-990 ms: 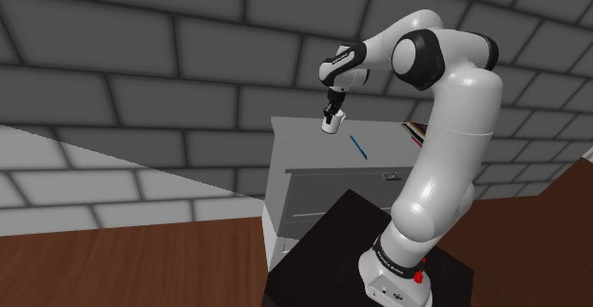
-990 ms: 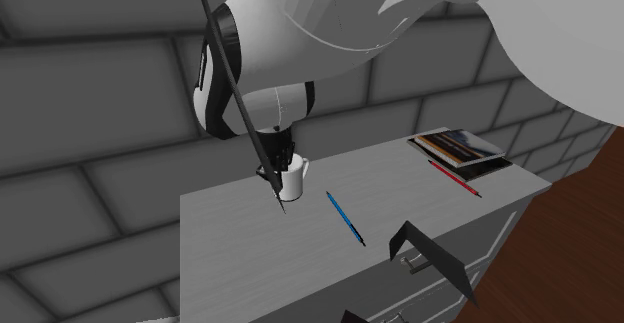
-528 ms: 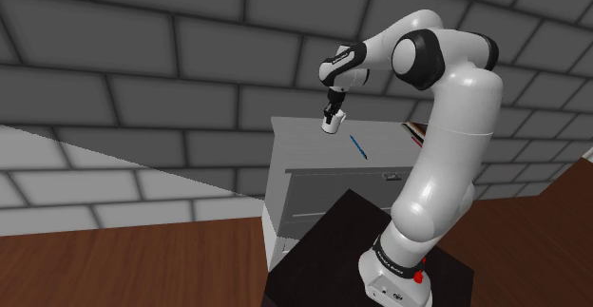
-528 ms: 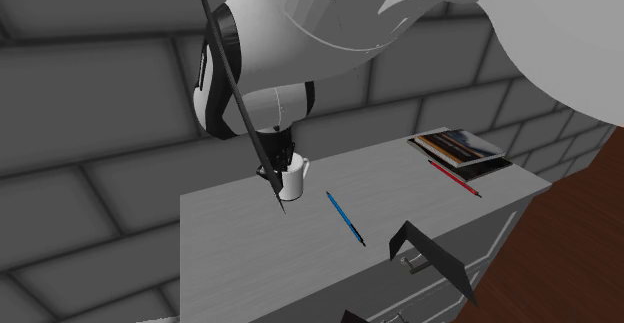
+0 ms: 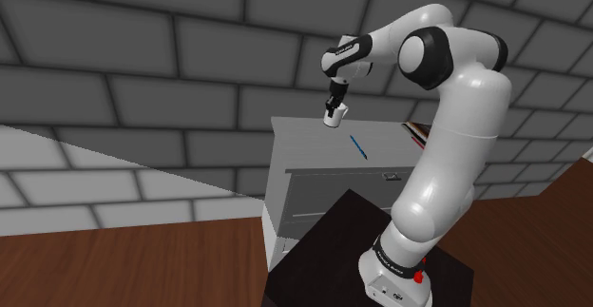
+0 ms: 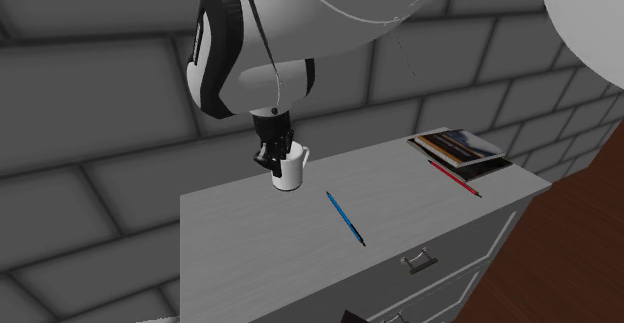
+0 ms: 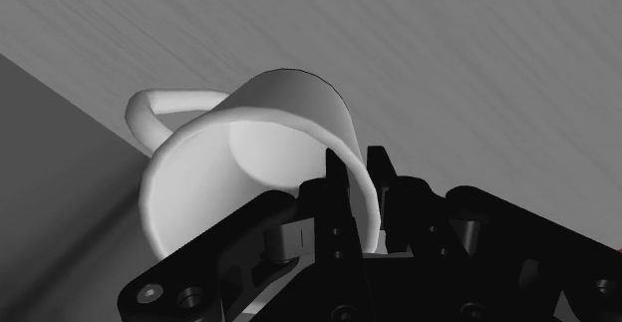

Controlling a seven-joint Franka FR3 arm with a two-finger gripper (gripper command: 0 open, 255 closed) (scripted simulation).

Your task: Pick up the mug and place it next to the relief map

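Observation:
A white mug with its handle turned away from the arm hangs just above the grey dresser top, near its back edge. My black gripper comes down on it from above and is shut on the mug's rim. In the wrist view the mug has its wall clasped between the fingers, one inside and one outside. The shoulder view has the mug under the gripper. The relief map, a thick, book-like thing with a printed cover, lies at the far right end of the dresser top.
A blue pen lies mid-top between mug and map. A red pen lies by the map's near edge. The dresser has drawers with a handle in front. A grey brick wall stands behind. The black stand sits on a wooden floor.
The arm has risen and the mug has come up a little with the gripper. The forearm has swung upward in both exterior views.

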